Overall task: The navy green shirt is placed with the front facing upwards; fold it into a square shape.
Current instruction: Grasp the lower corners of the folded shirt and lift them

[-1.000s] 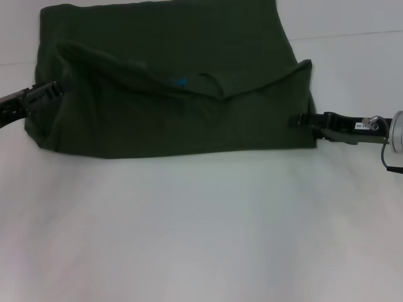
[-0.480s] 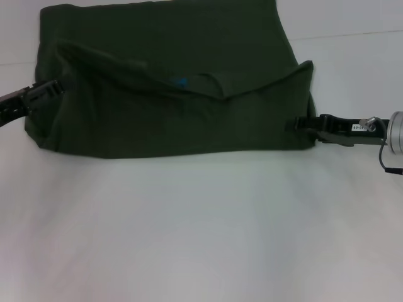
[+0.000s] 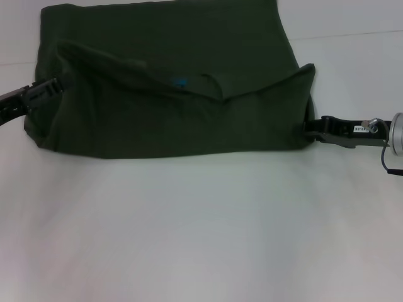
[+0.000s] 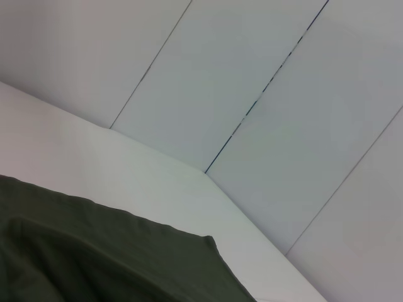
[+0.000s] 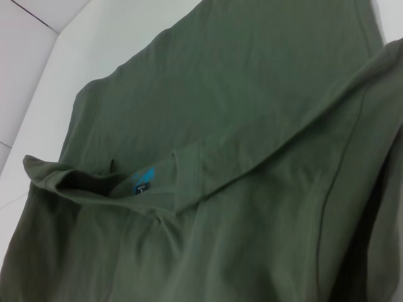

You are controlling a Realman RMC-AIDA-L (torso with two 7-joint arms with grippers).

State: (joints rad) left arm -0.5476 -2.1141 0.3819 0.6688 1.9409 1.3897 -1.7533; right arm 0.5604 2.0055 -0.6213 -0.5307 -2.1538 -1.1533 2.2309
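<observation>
Head view: the left gripper point(image 3: 55, 87) hovers open and the right gripper point(image 3: 306, 128) closes at opposite edges of the navy green shirt point(image 3: 170, 94) between them.

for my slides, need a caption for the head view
Left gripper and right gripper flank the half-folded navy green shirt on the table.

Shirt point(image 3: 170, 88) lies on the table point(image 3: 201, 226) toward the far edge, spanning most of its width, near half bare. Nearer layer folded over the farther one; neck label point(image 3: 181, 82) sits between them at mid-width. Left gripper point(image 3: 44, 93) hovers over the shirt's left edge, right gripper point(image 3: 312, 129) touches its right edge near the near-right corner.
</observation>
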